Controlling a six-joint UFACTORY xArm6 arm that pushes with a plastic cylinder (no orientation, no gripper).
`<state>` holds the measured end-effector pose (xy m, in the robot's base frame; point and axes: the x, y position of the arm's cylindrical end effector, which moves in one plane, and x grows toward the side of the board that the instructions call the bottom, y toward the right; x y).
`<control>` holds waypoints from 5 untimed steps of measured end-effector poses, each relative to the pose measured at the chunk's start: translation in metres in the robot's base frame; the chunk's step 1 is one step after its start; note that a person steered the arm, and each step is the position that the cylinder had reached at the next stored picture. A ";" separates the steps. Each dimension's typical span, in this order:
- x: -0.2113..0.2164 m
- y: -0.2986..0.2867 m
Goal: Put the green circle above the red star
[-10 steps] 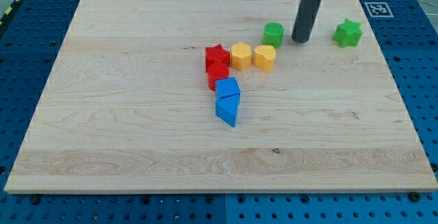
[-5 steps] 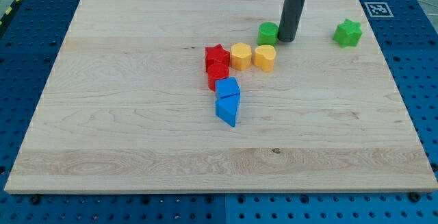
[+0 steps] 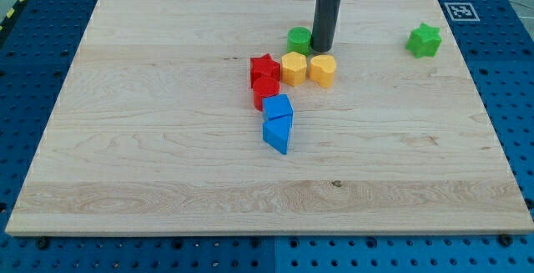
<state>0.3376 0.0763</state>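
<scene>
The green circle [image 3: 298,39] lies on the wooden board, just above the yellow hexagon [image 3: 293,68] and up and to the right of the red star [image 3: 264,68]. My tip [image 3: 322,50] touches the green circle's right side and stands just above the yellow heart [image 3: 322,70]. The rod rises to the view's top edge.
A red circle [image 3: 265,91] sits just below the red star. Two blue blocks [image 3: 278,108] [image 3: 278,133] lie below it. A green star [image 3: 424,40] lies near the board's top right. A marker tag [image 3: 461,11] sits at the board's top right corner.
My tip has moved left, met the green circle's right side and pushed it left, from above the yellow heart to above the yellow hexagon. The other blocks have not moved.
</scene>
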 end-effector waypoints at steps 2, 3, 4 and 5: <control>-0.008 -0.026; -0.008 -0.034; -0.019 -0.050; -0.025 -0.053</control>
